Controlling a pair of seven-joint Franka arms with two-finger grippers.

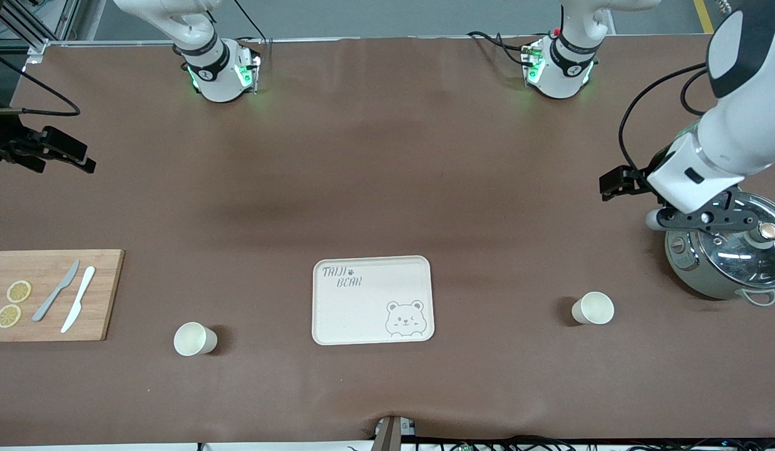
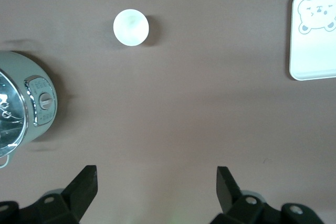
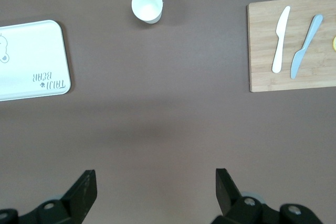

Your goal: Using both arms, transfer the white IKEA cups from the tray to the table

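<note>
Two white IKEA cups stand upright on the brown table on either side of the cream bear tray [image 1: 356, 313]. One cup [image 1: 195, 339] [image 3: 147, 4] is toward the right arm's end. The other cup [image 1: 593, 308] [image 2: 130, 27] is toward the left arm's end. My left gripper [image 1: 616, 183] [image 2: 156, 170] hangs open over bare table beside the pot, holding nothing. My right gripper [image 1: 65, 153] [image 3: 155, 172] hangs open and holding nothing over bare table at the right arm's end. Both grippers are well away from the cups.
A steel pot with a glass lid [image 1: 728, 254] [image 2: 21, 98] sits at the left arm's end. A wooden cutting board [image 1: 49, 316] [image 3: 262, 51] at the right arm's end holds two knives [image 1: 68, 299] and lemon slices [image 1: 13, 302]. The tray [image 2: 315, 56] [image 3: 31, 61] holds nothing.
</note>
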